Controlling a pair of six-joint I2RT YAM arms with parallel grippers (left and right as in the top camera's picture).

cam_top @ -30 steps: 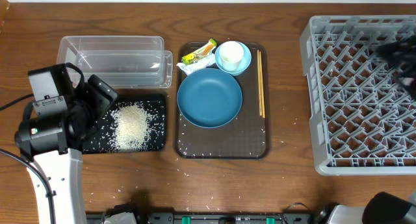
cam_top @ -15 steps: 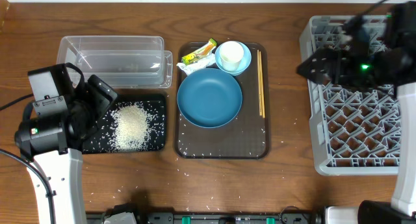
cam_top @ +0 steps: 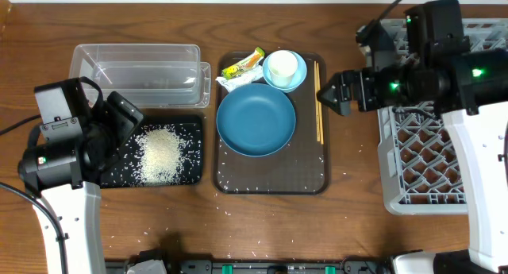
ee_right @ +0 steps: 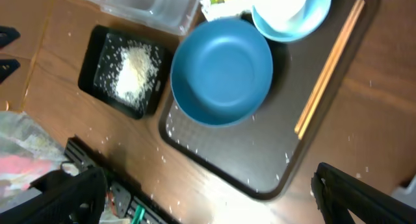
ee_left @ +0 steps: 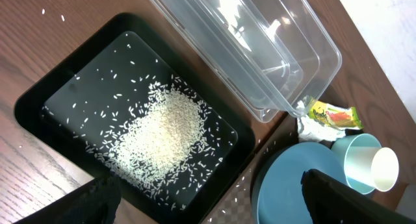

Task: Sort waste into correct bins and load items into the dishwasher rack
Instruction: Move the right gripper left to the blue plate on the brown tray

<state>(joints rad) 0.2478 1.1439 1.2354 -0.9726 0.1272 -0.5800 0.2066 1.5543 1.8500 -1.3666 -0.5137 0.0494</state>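
Observation:
White rice lies heaped in the shallow black tray, beside the clear tub. On the brown serving tray sit the dark blue dish, the light blue bowl holding the pinkish-white cup, the yellow-green wrapper, the paper scrap and the chopsticks. My left gripper hangs open over the black tray's left end, holding nothing. My right gripper is open and empty just right of the chopsticks, between the serving tray and the grey rack.
The brown serving tray fills the table's middle. Loose rice grains are scattered on it and on the wood in front. In the right wrist view the dish and chopsticks lie beyond the open fingers.
My right arm has swung left from over the rack to the serving tray's right edge near the chopsticks. The left arm has not moved.

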